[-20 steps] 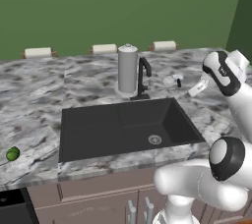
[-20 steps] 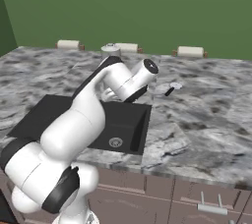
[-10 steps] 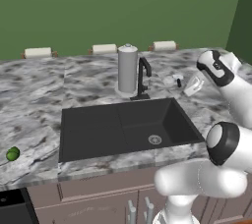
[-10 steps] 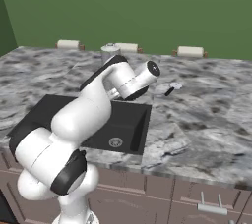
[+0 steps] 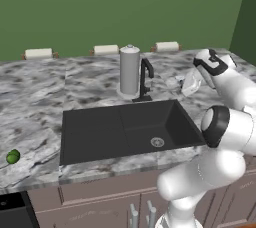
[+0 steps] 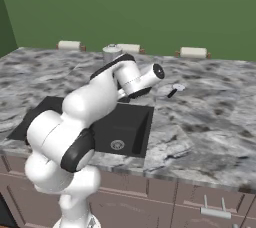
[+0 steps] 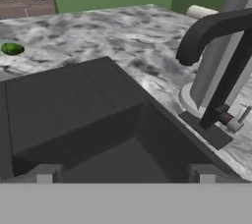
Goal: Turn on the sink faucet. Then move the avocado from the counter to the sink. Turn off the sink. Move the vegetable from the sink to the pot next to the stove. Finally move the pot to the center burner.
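The tool [image 7: 125, 173] stands wide, holding nothing, over the sink's [image 7: 74, 115] near edge. The faucet [image 7: 216, 66] rises near it to the right, not touching. The avocado [image 7: 12, 48] lies well apart on the counter [image 7: 98, 31] beyond the sink.

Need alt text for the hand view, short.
Close view over the empty black sink, with the black faucet arching at right in front of a grey canister. The open gripper's tips rise at the bottom edge, and a green avocado lies on the marbled counter beyond the sink.
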